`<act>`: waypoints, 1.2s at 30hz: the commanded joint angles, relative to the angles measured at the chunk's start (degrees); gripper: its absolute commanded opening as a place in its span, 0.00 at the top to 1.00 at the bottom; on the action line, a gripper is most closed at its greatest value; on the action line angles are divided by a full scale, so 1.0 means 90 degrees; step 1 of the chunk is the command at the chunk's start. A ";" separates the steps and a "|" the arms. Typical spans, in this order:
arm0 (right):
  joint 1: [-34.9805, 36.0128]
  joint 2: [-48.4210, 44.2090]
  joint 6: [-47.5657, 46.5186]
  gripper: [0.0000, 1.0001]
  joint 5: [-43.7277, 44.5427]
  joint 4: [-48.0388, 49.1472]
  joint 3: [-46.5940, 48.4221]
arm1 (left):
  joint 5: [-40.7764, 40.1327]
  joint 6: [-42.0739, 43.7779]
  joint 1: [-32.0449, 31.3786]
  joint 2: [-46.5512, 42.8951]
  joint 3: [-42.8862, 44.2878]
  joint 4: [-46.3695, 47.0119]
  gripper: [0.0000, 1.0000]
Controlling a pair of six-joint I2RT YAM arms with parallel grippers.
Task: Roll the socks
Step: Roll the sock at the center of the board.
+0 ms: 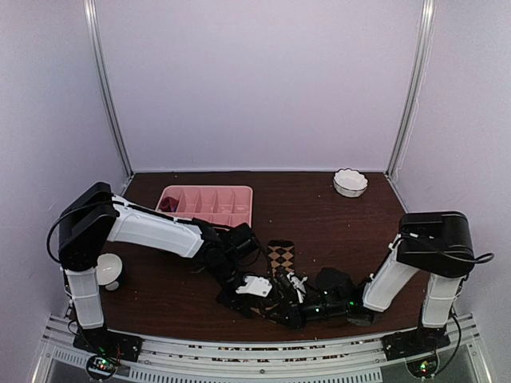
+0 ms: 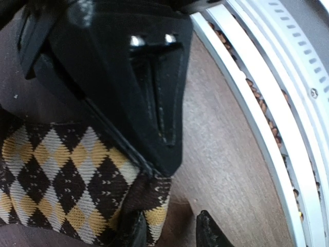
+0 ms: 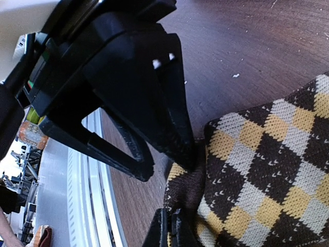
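Tabletop (image 1: 359,239) from above first: the checkered sock (image 1: 279,255) lies flat a bit below the middle of the frame, just right of the pink tray (image 1: 209,190), and a little white bowl (image 1: 350,183) sits way off at the upper right. Both arms reach in low toward the bottom center. The left gripper (image 1: 274,294) and right gripper (image 1: 297,297) are bunched together right at the near end of the sock, so that end is mostly hidden under black hardware. Over to the left wrist cam: the brown-and-tan diamond pattern fills the lower left, and the left tool's own fingertips (image 2: 134,232) poke up at the bottom edge, standing apart at a moderate gap. One tip is over the sock's brown edge and the other is over bare wood, so nothing's clamped. The right tool comes down from the top of the frame as one big black wedge, with its tip at the edge of the fabric. Right wrist cam: the sock takes up the lower right, and the right fingers (image 3: 162,230) at the bottom middle are pressed tight together at the dark cuff edge. Can't tell if any fabric is actually caught between them. The left tool hangs in from the upper left, prongs spread, with one tip touching the sock's corner.
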 commanded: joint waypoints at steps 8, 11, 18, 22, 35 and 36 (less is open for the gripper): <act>-0.0186 0.0489 0.0085 1.00 0.0145 -0.2309 -0.0368 | -0.0313 0.0002 -0.0180 0.0218 0.0103 0.0058 0.99; -0.0140 0.0097 -0.0090 0.88 0.0408 -0.2242 -0.0462 | -0.0213 -0.0125 -0.0112 0.0466 0.0349 -0.0459 1.00; 0.0148 -0.1059 -0.0928 0.71 0.1416 -0.3049 -0.0422 | 0.0733 -0.0758 0.0334 0.1279 0.1117 -0.1838 1.00; 0.0505 -0.1754 -0.1375 0.61 0.2461 -0.3501 -0.0512 | 0.1329 -0.1179 0.0547 0.1646 0.1412 -0.2406 1.00; 0.1994 -0.3039 -0.0068 0.00 0.8304 -0.6253 -0.0003 | 0.1333 -0.1398 0.0586 0.2622 0.2820 -0.3878 1.00; 0.2035 -0.3143 -0.0268 0.00 0.8122 -0.5880 -0.0146 | 0.1278 -0.1426 0.0585 0.2695 0.2931 -0.3938 1.00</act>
